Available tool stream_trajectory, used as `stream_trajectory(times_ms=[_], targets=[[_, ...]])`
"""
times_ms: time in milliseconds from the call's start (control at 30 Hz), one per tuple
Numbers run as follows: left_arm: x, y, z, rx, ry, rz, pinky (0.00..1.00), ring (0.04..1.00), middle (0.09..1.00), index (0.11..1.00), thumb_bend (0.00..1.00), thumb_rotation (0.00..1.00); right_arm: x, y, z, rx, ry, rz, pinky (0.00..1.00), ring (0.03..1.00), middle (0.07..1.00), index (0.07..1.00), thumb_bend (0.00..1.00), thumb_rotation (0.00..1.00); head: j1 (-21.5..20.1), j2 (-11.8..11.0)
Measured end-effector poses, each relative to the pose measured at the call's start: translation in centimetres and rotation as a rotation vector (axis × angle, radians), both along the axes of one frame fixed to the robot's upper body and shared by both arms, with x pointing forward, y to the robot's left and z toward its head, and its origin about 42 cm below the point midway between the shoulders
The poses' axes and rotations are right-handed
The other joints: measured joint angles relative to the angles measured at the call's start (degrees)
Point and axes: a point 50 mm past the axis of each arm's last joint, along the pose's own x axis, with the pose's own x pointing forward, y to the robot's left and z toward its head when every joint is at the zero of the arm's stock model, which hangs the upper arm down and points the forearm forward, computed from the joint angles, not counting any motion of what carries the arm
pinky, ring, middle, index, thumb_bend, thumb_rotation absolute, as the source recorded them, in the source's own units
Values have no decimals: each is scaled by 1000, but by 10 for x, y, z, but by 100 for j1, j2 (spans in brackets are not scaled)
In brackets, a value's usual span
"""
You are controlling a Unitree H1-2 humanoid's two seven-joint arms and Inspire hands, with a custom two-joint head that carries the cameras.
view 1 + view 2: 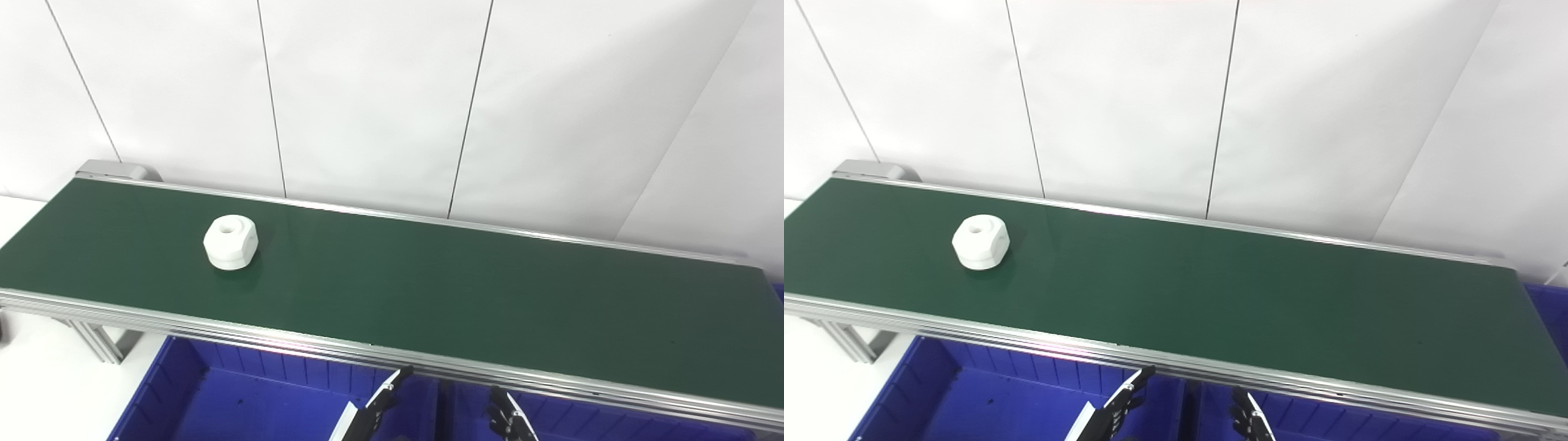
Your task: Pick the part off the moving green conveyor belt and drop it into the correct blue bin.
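Left eye view: both hands waiting low as the part is riding in

Left eye view is showing the two hands poking up at the near edge, just over the blue bins. The left robot hand is standing with its dark fingers reaching up toward the conveyor's near rail, holding nothing; the right robot hand is doing the same a little to the right, also holding nothing. Only the fingertips are showing, so I cannot tell how far either is spread. They are probably being kept low and central so either can be reaching out once the part comes within range.

Below them, the left blue bin and the right blue bin are sitting side by side under the near rail, placed for a short drop.

Farther off, the green conveyor belt is stretching left to right. The white part, a faceted nut-like piece with a hole on top, is sitting upright on the belt's left portion, well apart from both hands. Picking is not yet beginning.
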Motion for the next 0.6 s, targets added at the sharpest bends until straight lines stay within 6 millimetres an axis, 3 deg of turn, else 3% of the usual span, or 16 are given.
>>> stream_trajectory(times_ms=[600], targets=[[4, -4, 0, 7, -9, -7, 857, 952, 950, 899, 968, 899, 3, -5, -3, 19, 12, -2, 961, 936, 952, 938, 836, 1000, 229, 26]])
